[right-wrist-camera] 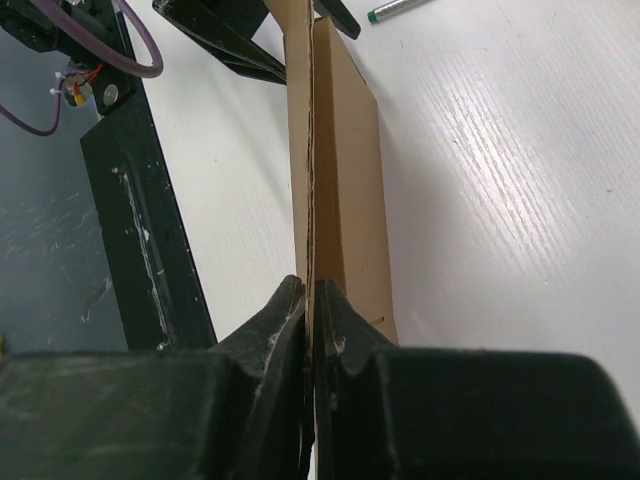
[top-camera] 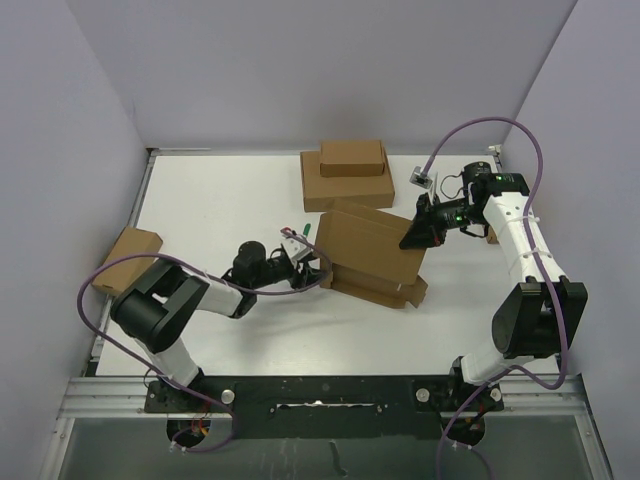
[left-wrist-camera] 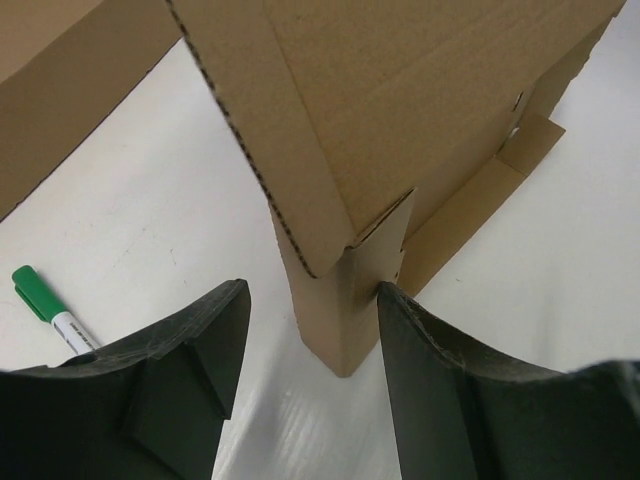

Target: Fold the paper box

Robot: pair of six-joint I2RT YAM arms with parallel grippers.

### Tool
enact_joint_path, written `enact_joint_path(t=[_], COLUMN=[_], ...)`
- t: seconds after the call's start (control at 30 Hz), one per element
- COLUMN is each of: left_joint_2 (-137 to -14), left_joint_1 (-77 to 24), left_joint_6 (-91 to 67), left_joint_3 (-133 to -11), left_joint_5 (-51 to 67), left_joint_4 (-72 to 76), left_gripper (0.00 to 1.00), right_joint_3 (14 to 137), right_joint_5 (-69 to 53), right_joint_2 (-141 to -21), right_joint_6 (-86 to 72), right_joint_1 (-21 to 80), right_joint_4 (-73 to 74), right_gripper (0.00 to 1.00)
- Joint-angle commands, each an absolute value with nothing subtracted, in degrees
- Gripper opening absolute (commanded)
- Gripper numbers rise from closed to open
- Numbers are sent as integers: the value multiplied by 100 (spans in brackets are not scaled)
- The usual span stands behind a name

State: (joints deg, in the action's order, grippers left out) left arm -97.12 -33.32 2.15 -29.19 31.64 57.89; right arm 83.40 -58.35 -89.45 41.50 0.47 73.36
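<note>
1. the white tabletop carried the paper box near its middle, half folded.
2. the right gripper was pinched tight on its raised panel.
3. the left gripper stood parted around its corner.

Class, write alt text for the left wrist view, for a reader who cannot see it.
The left gripper, open, flanks an upright folded corner of the paper box with its two black fingers, on the white table. A green-capped marker lies at the left.
</note>
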Motion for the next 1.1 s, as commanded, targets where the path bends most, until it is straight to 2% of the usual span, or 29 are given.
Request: enact_joint_path(t=[0.0,0.17,0.37,1.07], left_joint_2=[-9904,-10032,-10177,-10321], left_joint_1=[-3514,-3656,-3750,-3634], left_joint_6=[264,264,171,3], left_joint_3=[-3065,-3067,-2999,-3033], left_joint_5=[2619,2218,1858,2165], left_joint_4=[6474,6640,6901,7167], left_gripper=[52,51,45,36], right_joint_3=[8297,8297,8313,8367], right_joint_5=[-5818,-5861,-5936,-5993], right_joint_2=[-8807,-8818,-8852,-8941], right_joint_6=[4210,4210,4223,4298], right_joint_1=[118,127,123,123], right_joint_4=[7279,7291,7333,7427], right_gripper=[0,0,0,0])
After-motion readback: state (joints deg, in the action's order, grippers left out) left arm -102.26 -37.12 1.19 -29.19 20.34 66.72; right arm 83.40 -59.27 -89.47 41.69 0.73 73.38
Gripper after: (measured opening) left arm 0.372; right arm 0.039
